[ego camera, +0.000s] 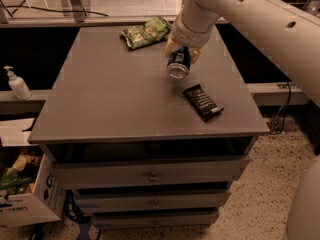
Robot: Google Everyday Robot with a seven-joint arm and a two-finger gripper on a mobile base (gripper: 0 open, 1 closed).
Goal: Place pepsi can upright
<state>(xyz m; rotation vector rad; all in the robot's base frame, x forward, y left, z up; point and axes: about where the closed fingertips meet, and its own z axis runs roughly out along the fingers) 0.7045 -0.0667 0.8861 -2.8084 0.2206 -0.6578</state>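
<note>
Grey cabinet top (115, 99) fills mid-frame. Over its upper-right part, the gripper (181, 53) clasps the pepsi can (178, 67) from above. The can's long axis is tilted, silver end toward the camera, so it must swing to vertical.

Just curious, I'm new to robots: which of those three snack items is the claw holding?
The dark-blue pepsi can, tilted in the gripper over the table. The green snack bag and black bar wrapper lie free.
</note>
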